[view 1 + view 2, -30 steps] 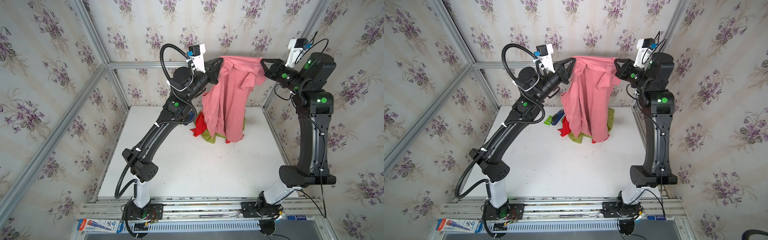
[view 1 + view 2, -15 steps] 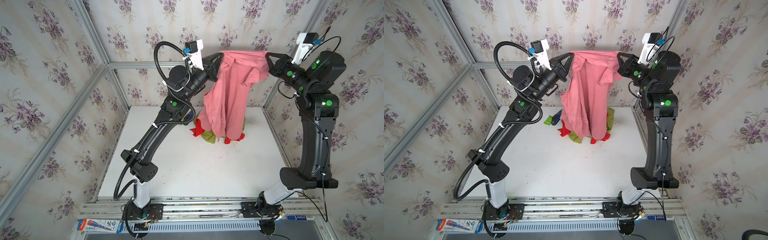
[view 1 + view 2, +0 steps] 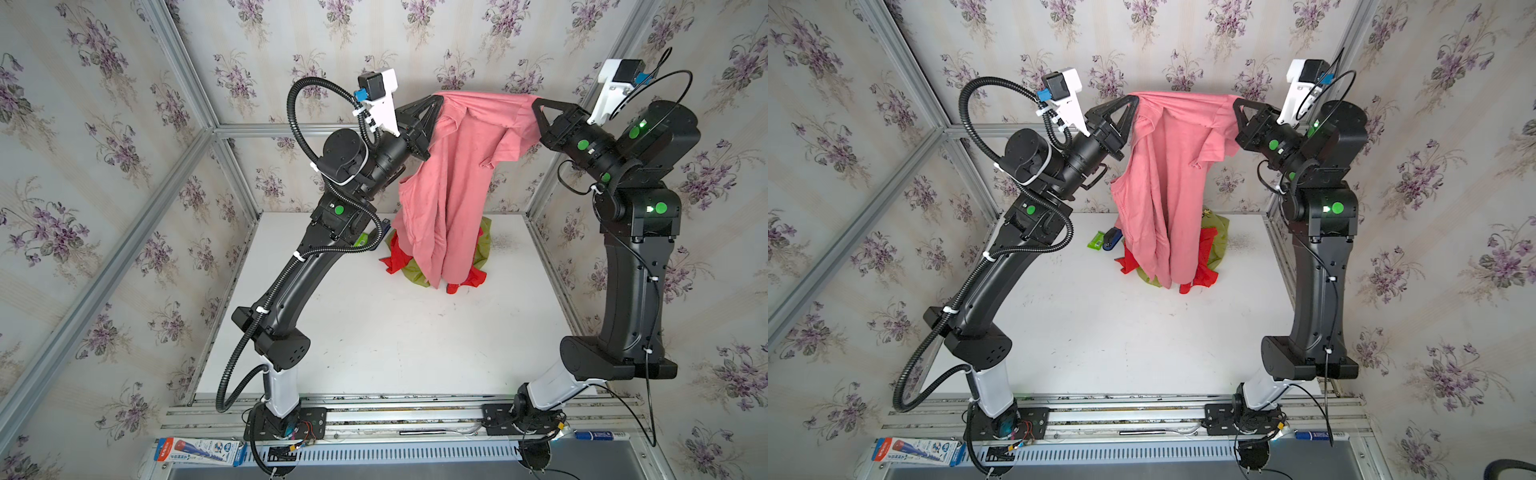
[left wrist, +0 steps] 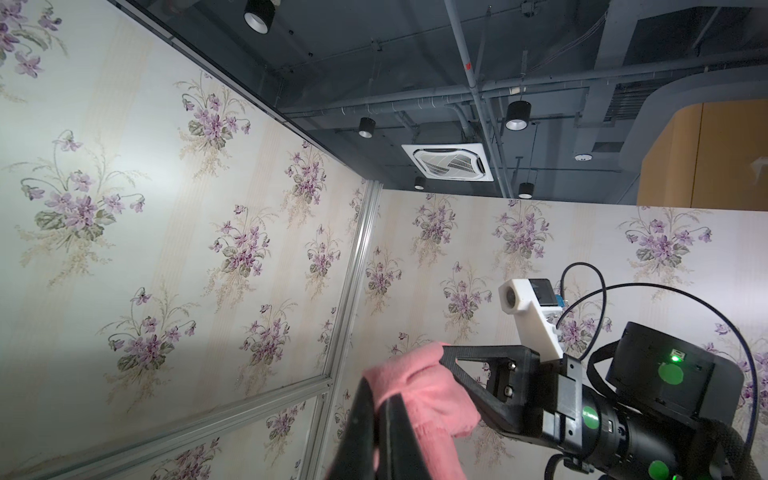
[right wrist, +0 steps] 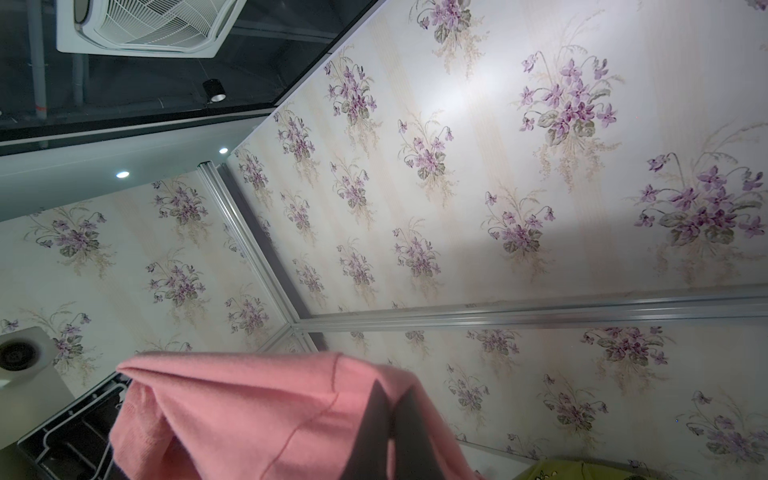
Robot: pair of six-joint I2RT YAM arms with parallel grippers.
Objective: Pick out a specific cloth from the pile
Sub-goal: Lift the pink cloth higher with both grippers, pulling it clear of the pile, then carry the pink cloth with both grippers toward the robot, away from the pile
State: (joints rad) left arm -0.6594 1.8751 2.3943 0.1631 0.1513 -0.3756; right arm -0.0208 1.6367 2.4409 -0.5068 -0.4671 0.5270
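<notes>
The salmon-pink cloth (image 3: 453,187) (image 3: 1167,174) hangs high over the table, its top edge stretched between my two grippers. My left gripper (image 3: 439,99) (image 3: 1136,99) (image 4: 376,395) is shut on the cloth's left upper corner (image 4: 419,382). My right gripper (image 3: 534,102) (image 3: 1235,102) (image 5: 388,386) is shut on the right upper corner (image 5: 249,407). Below, the pile (image 3: 395,259) (image 3: 1217,237) of bright red and olive-green garments lies at the back of the white table (image 3: 374,332). The cloth's lower end covers the pile's middle; whether they touch I cannot tell.
A blue stapler (image 3: 1112,239) and a green packet (image 3: 1096,240) lie left of the pile. Aluminium frame posts (image 3: 232,174) and flowered walls close in three sides. A printed box (image 3: 199,451) lies on the front rail.
Both grippers have risen and drawn apart, pulling the cloth's top edge taut and level. The cloth has lifted higher off the pile.
</notes>
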